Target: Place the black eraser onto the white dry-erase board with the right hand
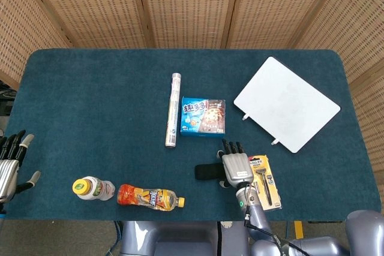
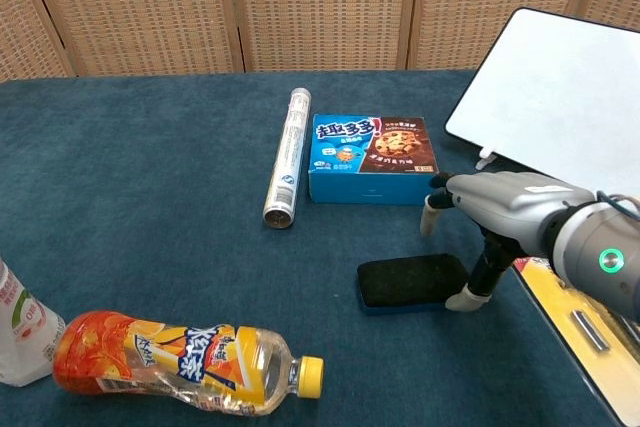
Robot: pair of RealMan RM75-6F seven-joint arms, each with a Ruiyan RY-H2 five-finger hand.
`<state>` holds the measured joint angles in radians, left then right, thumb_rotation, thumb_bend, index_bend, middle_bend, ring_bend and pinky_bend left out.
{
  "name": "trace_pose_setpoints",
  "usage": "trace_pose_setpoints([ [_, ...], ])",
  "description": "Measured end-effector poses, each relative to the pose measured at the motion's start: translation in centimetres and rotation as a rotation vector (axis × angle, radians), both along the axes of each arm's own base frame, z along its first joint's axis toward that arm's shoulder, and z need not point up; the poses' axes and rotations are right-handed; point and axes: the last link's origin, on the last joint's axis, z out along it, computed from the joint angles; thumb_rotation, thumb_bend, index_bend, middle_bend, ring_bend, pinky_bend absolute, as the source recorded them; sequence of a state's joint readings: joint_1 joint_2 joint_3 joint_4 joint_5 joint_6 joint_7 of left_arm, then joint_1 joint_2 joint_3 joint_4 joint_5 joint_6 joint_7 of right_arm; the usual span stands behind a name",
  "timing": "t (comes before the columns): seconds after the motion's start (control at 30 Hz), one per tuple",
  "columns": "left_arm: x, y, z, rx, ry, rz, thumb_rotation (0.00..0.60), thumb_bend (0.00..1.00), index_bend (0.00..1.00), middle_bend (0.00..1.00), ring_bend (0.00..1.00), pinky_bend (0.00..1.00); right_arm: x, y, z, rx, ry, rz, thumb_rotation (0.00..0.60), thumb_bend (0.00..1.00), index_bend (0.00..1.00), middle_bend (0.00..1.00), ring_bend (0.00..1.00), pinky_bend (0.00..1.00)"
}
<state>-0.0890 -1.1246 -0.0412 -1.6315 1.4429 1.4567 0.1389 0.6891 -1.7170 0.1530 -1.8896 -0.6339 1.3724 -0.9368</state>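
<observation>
the eraser (image 2: 412,280) lies before the cookie box (image 2: 371,158), with the board (image 2: 555,87) behind to its right.

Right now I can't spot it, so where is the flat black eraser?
The flat black eraser lies on the blue cloth near the table's front edge, just below the blue cookie box, with the right hand at its right end.

Bright, even light falls from overhead; both views are sharp. Shadows are soft and short, as under the eraser (image 2: 412,281). The whiteboard (image 1: 287,104) looks flat white, without harsh glare.
</observation>
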Motion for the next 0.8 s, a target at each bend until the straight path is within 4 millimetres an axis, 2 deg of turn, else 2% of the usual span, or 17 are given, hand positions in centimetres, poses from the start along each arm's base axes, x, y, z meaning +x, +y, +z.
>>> trace_pose_setpoints([
  [0.4, -0.1, 0.1, 0.0, 0.001, 0.005, 0.013, 0.600, 0.30, 0.00, 0.00, 0.00, 0.00, 1.5, -0.3, -0.4, -0.006, -0.014, 0.031, 0.600, 0.16, 0.29, 0.00, 0.00, 0.00],
  [0.8, -0.2, 0.2, 0.1, -0.003, 0.012, 0.036, 0.600, 0.30, 0.00, 0.00, 0.00, 0.00, 1.6, 0.2, -1.9, 0.028, 0.003, 0.022, 0.600, 0.16, 0.29, 0.00, 0.00, 0.00],
])
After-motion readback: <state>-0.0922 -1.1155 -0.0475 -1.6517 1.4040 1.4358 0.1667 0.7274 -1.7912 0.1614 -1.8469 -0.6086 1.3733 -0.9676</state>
